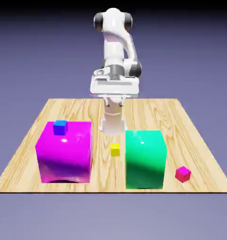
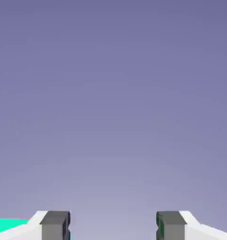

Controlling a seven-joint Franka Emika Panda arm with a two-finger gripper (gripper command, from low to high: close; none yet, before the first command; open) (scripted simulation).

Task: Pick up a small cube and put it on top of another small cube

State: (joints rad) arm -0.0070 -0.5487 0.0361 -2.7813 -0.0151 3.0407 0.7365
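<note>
My gripper [image 1: 113,93] hangs high over the table's far middle, level with the backdrop. In the hand view the gripper [image 2: 113,226] is open, with only backdrop between its grey fingertips [image 2: 54,225]. Three tiny cubes show in the exterior view. A blue one [image 1: 60,127] rests on top of the big magenta block [image 1: 64,152]. A yellow one [image 1: 115,149] lies on the table between the two big blocks. A pink one [image 1: 183,174] lies near the front right. The lime small cube is out of view. The gripper touches none of them.
The big green block [image 1: 144,159] stands right of the yellow cube, and a sliver of green [image 2: 10,225] shows at the hand view's lower left. The wooden table [image 1: 199,140] ends just in front of both big blocks.
</note>
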